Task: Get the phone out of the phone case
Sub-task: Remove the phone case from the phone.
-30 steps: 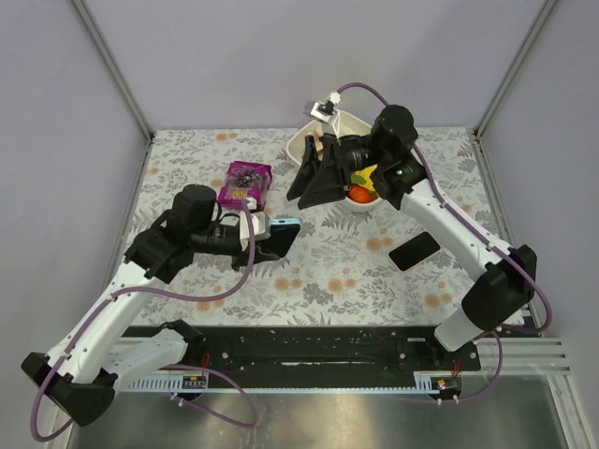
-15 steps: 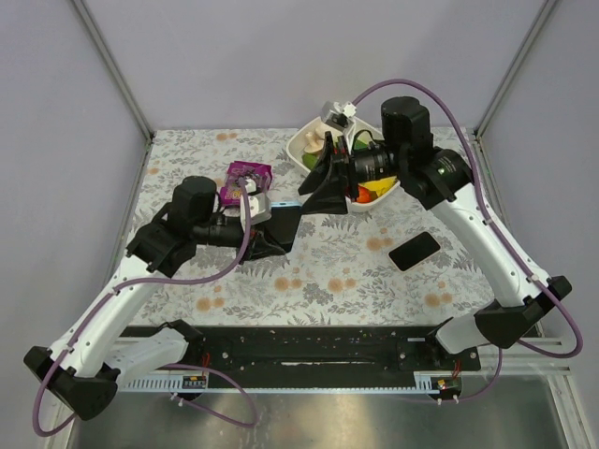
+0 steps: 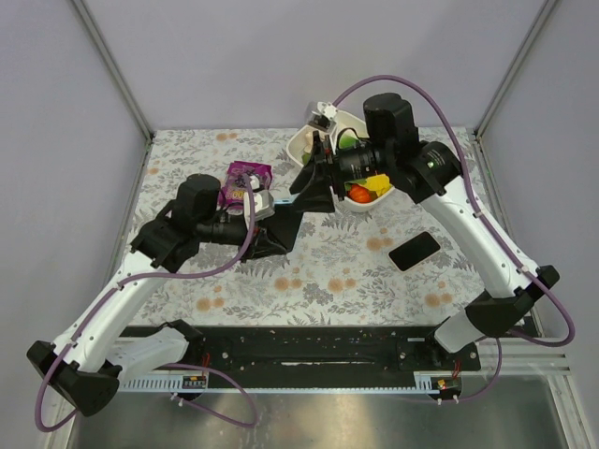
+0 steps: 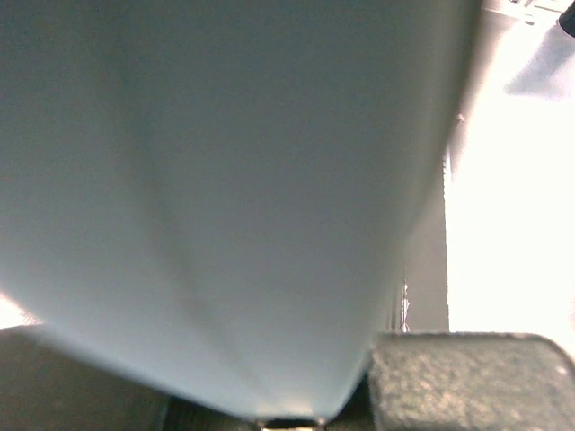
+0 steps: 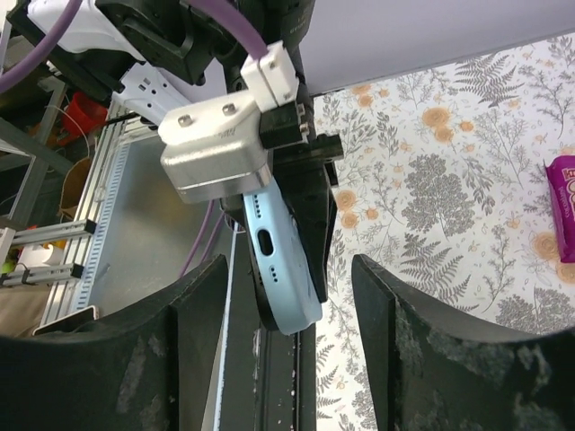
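Phone case (image 5: 283,269), pale blue, was held up off the tabletop (image 3: 337,271) over its middle, standing on edge with a port opening in its end turned toward the right arm. The views did not settle whether a phone sat inside it.

Open flowered surface lay beneath the case and on toward the near edge, where a black rail ran across. On the far left side a purple packet (image 3: 245,181) lay just beside the left arm's wrist. A white bowl (image 3: 301,142) of coloured items stood at the far side, close behind the right arm's wrist. A black handset (image 3: 414,251) lay flat to the right, well apart from both arms. The side walls stood well away from the case.

The left gripper (image 3: 279,227) had its jaws nearly together, clamped on the case. In its own wrist view the pale surface filled almost the whole picture, with a dark pad (image 4: 467,377) at each lower corner.

The right gripper (image 5: 287,278) reached in from the far right with its jaws well apart. In its wrist view the end of the case showed between the two fingers (image 5: 180,359) with a gap on either side, and no contact could be seen. It held nothing.
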Controlling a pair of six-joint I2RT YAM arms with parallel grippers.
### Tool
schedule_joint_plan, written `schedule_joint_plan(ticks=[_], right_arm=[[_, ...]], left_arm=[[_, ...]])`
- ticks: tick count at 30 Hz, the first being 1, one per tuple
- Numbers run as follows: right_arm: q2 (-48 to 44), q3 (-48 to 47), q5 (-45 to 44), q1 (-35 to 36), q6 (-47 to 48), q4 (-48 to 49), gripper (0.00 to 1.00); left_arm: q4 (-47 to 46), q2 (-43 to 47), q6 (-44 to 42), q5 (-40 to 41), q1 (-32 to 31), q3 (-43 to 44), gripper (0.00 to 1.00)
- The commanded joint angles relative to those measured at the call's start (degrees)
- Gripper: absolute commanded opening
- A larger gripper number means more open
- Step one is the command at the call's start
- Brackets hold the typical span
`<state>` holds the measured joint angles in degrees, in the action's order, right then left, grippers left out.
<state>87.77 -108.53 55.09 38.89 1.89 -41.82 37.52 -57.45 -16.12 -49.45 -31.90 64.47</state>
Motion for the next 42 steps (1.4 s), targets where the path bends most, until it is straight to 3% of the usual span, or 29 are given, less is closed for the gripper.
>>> schedule_joint_plan(ticks=[1,7,13,22,29,31,40,42], right_arm=[[2.49,-5.89,-0.16,0.3,0.66,-2.03,0.64],[4.52,-7.84,0.9,0.3,-0.31,-2.39,0.57],[4.26,-5.65,2.83,0.83,-0.31,-2.39,0.56],[3.64,-2.13,2.21,1.27,0.83,-2.56,0.42],[3.99,1.74,1.95,2.76,1.01,-2.3,0.11],[4.08,3.4,0.64,3.2,0.22,-1.16,0.08],[4.61,5.96,-2.79,3.47,0.48,0.08,0.05],[3.38,6.31,-4.89,3.47,1.53,0.16,0.14]], left_arm=[[-4.74,1.03,-1.72,-0.39,-0.79,0.84,0.0],[-3.86,1.37,-3.13,0.76,-1.41,0.48,0.0],[-3.86,1.29,-3.39,0.94,-1.41,0.75,0.0],[-3.33,1.46,-4.36,1.2,-1.5,1.01,0.0],[-2.45,1.82,-6.81,0.94,-1.93,1.89,0.0],[-1.58,1.9,-8.22,1.37,-2.46,2.5,0.0],[0.98,1.47,-11.3,3.57,-3.7,4.09,0.0],[0.02,1.81,-10.69,4.1,-3.52,2.77,0.0]])
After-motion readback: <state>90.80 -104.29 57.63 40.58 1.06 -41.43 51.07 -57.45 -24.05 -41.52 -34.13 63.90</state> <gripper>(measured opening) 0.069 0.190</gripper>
